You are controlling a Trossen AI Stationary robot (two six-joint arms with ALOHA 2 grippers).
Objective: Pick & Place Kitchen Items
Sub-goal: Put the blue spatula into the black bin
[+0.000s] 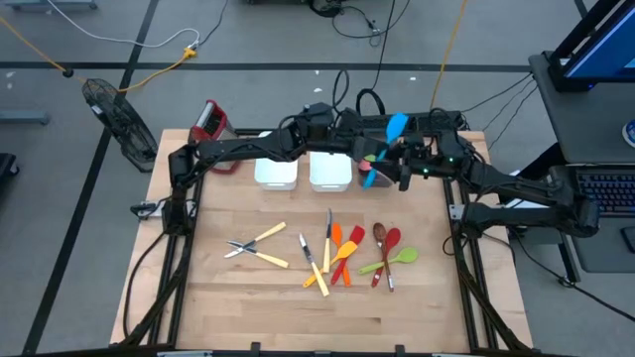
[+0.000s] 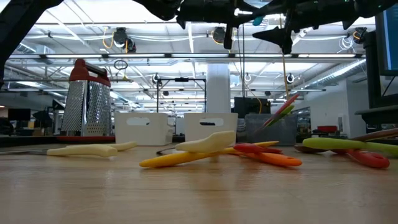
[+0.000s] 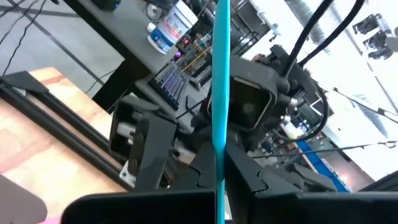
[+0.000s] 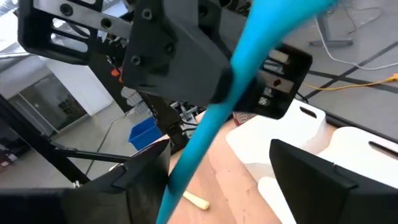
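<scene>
A blue utensil is held up over the table's far side, with my left gripper shut on it. My left arm reaches in from the table's left. My right gripper stands open opposite it, one finger on each side of the blue handle. Just below them a dark bin holds pink and green utensils. Several kitchen items lie flat mid-table: yellow, orange, red, green and metal pieces. My left gripper pinches the blue utensil's handle between its two fingers, coming level from the table's left. The utensil is lifted clear, its wide end toward the far edge. My right gripper: the handle passes close by one finger; whether they touch, I cannot tell.
Two white bins stand side by side at the far middle, left of the dark bin. A red-topped metal grater stands at the far left corner. Bare wood lies along the near edge and left side.
</scene>
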